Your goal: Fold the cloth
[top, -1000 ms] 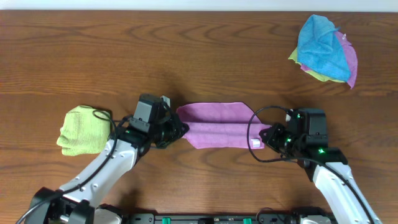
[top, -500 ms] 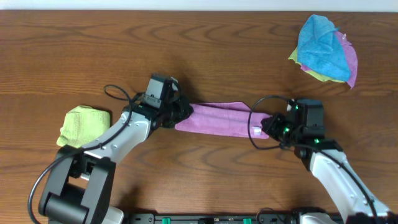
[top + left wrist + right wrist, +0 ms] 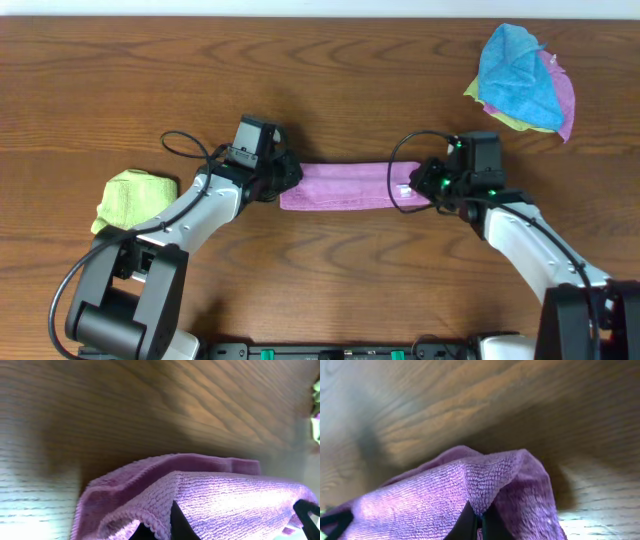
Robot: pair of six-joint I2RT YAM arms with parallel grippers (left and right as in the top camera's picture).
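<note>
The magenta-purple cloth (image 3: 345, 187) lies as a narrow strip across the middle of the wooden table, doubled over along its length. My left gripper (image 3: 286, 180) is shut on its left end, and my right gripper (image 3: 416, 186) is shut on its right end beside the small white tag (image 3: 405, 190). In the left wrist view a hemmed fold of the cloth (image 3: 225, 495) drapes over my left gripper (image 3: 172, 525). In the right wrist view the cloth (image 3: 430, 500) is pinched into a peak between the dark tips of my right gripper (image 3: 480, 522).
A lime-green folded cloth (image 3: 135, 200) sits left of the left arm. At the back right lies a pile topped by a bright blue cloth (image 3: 515, 70). Bare wood table (image 3: 320, 80) stretches behind the strip.
Both grippers have moved away from the table's front edge, carrying the cloth's near edge over toward its far edge. The cloth now shows as a narrower strip.
</note>
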